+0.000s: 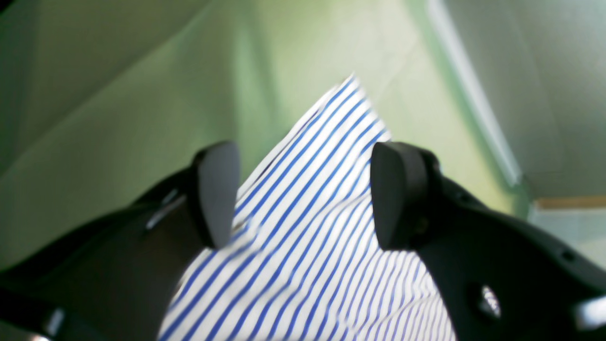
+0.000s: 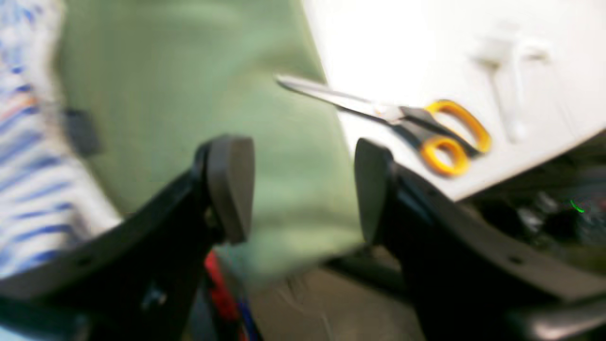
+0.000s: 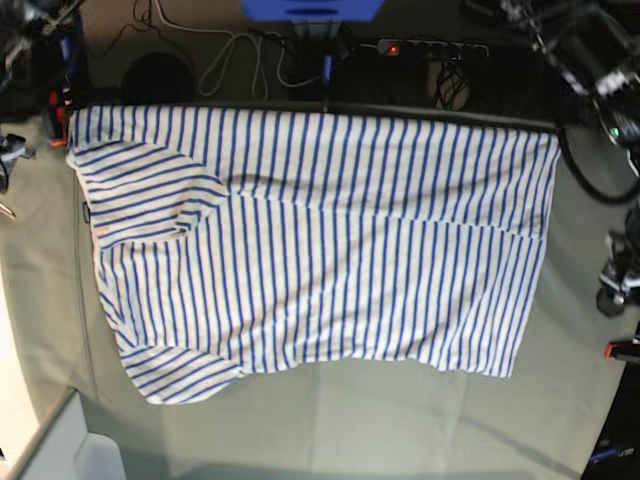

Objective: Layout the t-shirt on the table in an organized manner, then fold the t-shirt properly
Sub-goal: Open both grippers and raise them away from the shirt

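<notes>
T-shirt (image 3: 330, 240): soft white cloth, thin blue stripes, broad flat shape across middle of table (image 3: 380, 430). Far edge nearly straight; near edge wavy, rounded striped flap at near left; folded, rumpled patch at far left. Table: pale green cloth, faintly creased. Left gripper (image 1: 305, 196): dark blunt rounded fingers, parted, released, at right side. Right gripper (image 2: 303, 189): same shape, fingers parted, released, at far left. Scissors (image 2: 378, 111): slim metal blades, yellow-and-black looped handles, lay partly on green cloth, partly on smooth white surface (image 2: 397, 42).
</notes>
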Tool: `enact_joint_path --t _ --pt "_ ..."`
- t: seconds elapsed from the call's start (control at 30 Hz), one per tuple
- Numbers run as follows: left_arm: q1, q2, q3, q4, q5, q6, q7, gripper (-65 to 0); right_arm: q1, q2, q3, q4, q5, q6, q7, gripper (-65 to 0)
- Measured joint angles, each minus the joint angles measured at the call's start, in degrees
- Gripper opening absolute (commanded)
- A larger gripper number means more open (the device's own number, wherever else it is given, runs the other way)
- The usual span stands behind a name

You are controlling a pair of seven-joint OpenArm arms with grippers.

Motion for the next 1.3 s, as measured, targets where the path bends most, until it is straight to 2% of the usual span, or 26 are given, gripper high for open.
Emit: enact_joint_path --t 0.03,0.1,0.17,0.3,0.8,0.9,1.0,1.13,1.3 --pt "-0.96 -0.31 0.5 -0.52 -0.35 0.13 0.52 -23.1 2.95 -0.04 -0.9 -1.77 -2.34 -2.64 -0.44 -30.6" --pt "-0.9 0.04 0.68 0.02 -0.44 -0.04 0.92 -23.1 6.54 -0.04 -2.45 -4.11 -6.4 -4.26 -1.62 -30.6" --pt "-1.36 0.15 0.68 0.02 1.51 0.46 0.87 -23.1 10.78 -0.02 -2.54 -6.6 -9.77 -4.79 -3.67 -30.6" --pt "-1.95 0.04 0.96 -0.09 1.44 0.0 0.9 -23.1 14.45 -0.96 -2.6 -7.69 -12.52 -4.94 -3.85 -30.6" --pt "-1.77 0.2 0.7 -0.94 1.4 0.07 0.87 -23.1 14.1 -0.02 -3.13 -8.09 -11.85 -4.76 -2.67 -30.7" --pt "-1.6 0.2 0.72 -0.94 1.36 0.09 0.9 -23.1 12.96 -0.04 -3.15 -7.65 -11.56 -3.65 -1.16 -30.6" --pt "-1.03 0.2 0.68 -0.94 1.42 0.11 0.96 -23.1 11.06 -0.76 -1.07 -5.16 -10.29 0.46 0.59 -30.6" --pt "-0.83 0.22 0.66 -0.92 1.38 0.11 0.9 -23.1 9.46 -2.05 0.22 -3.45 -9.49 1.55 2.95 -30.6" --pt "0.35 0.2 0.68 -0.87 1.16 0.09 0.96 -23.1 8.37 -2.49 3.08 -2.91 -8.52 4.68 5.44 -30.6"
